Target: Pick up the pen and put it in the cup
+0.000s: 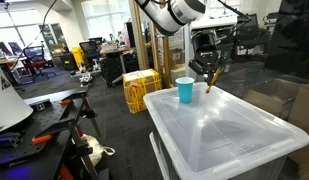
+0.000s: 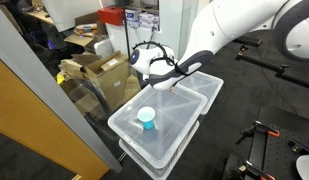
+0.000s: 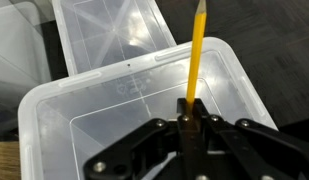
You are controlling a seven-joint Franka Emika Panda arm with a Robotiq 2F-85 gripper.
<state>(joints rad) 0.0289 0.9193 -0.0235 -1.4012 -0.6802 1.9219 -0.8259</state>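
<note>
My gripper point(image 3: 191, 108) is shut on the thin yellow pen point(image 3: 197, 60), which sticks straight out from between the fingers over a clear bin lid. In an exterior view the pen point(image 1: 214, 79) hangs slanted from the gripper point(image 1: 207, 70), above the lid and just right of the light blue cup point(image 1: 184, 90). The cup stands upright near the lid's far corner. From the opposite side, the cup point(image 2: 146, 118) sits on the lid in front of the gripper point(image 2: 150, 66); the pen is too small to make out there. The wrist view does not show the cup.
The clear plastic bin point(image 1: 229, 135) bearing the cup has a ridged lid point(image 3: 84, 115). A second clear bin point(image 3: 104, 30) stands next to it. A yellow crate point(image 1: 141, 88) is on the floor behind. Cardboard boxes point(image 2: 99, 70) and a glass partition point(image 2: 54, 90) are nearby.
</note>
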